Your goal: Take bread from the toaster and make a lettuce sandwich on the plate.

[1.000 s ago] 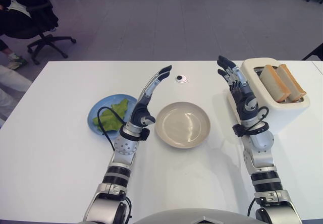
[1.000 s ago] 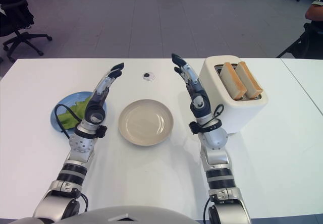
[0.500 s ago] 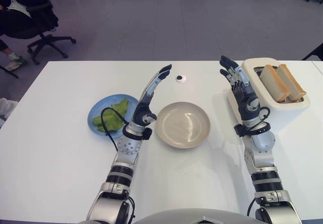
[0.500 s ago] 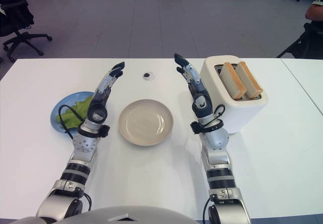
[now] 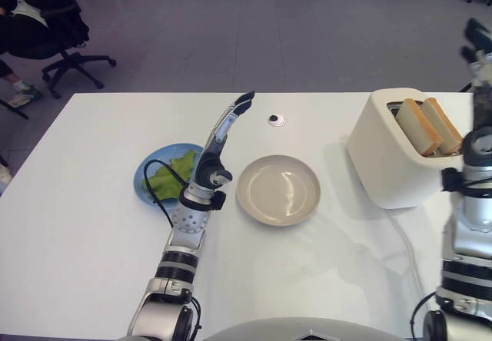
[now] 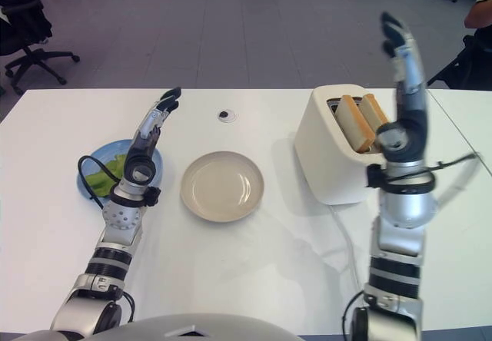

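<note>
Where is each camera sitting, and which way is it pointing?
Left eye view: on the head, facing forward and down at the table, plate and toaster; left hand between lettuce and plate, right hand at the right edge.
Right eye view: beside it, same aim; both hands whole, right hand by the toaster.
Shared: the whole scene, bread included.

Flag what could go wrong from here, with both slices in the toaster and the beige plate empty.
1. The right hand is raised beside the toaster; coming down, it may bump the toaster or pinch both close-set bread slices at once.
2. The toaster's cable trails below the right hand and might snag as it moves.
3. The left hand hangs by the lettuce plate and could nudge it.
</note>
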Robot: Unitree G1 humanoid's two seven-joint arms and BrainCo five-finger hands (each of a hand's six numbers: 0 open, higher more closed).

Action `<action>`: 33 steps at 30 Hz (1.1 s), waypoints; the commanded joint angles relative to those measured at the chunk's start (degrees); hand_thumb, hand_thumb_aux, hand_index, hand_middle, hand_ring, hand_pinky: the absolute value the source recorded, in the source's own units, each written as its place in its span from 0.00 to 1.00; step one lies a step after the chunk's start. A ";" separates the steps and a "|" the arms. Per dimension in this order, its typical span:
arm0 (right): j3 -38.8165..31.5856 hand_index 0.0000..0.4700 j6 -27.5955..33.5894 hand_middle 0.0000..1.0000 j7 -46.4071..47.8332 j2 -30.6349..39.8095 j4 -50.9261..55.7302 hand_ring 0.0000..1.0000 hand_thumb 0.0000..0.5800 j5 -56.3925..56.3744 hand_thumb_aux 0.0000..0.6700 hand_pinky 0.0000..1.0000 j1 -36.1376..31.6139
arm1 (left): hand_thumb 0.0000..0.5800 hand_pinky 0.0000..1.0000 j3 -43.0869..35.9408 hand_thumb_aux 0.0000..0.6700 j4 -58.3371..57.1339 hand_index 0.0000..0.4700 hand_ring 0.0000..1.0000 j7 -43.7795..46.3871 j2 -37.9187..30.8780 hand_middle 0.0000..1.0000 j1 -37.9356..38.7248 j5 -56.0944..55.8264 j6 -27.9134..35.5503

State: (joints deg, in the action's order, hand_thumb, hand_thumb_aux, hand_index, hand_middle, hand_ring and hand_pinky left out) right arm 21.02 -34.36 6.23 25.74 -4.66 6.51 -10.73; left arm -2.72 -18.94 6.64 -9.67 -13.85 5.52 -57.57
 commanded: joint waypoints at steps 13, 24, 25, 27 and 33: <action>-7.19 0.00 6.67 0.00 -4.98 19.78 34.34 0.00 0.00 19.99 0.00 0.00 2.15 | 0.00 0.00 1.08 0.00 -0.94 0.00 0.00 0.14 -1.38 0.00 -0.02 0.31 0.10; -9.64 1.00 2.05 0.00 -8.53 20.36 33.79 0.00 1.00 16.00 1.00 0.00 0.92 | 0.00 0.00 0.96 0.00 -1.80 0.00 0.00 0.17 -1.61 0.00 -0.43 0.27 -0.47; -9.56 1.00 1.60 0.00 -8.68 20.31 33.28 0.00 1.00 15.54 1.00 0.00 0.99 | 0.00 0.00 0.96 0.00 -1.80 0.00 0.00 0.19 -1.63 0.00 -0.42 0.25 -0.48; -9.04 1.00 0.27 0.00 -8.83 20.06 31.63 0.00 1.00 13.87 1.00 0.00 0.91 | 0.00 0.00 1.04 0.00 -1.83 0.00 0.00 0.14 -1.67 0.00 -0.38 0.22 -0.52; -4.59 1.00 -2.29 0.96 -10.80 18.87 27.34 0.96 1.00 7.32 1.00 0.96 0.42 | 0.00 0.00 1.60 0.00 -2.30 0.00 0.00 -0.38 -1.86 0.00 -0.75 0.78 -0.75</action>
State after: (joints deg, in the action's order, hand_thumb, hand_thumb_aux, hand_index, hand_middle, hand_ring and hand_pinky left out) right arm 14.73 -35.87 -4.30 45.50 24.51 16.46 -9.94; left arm -1.75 -20.77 6.51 -10.90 -14.01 5.67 -58.22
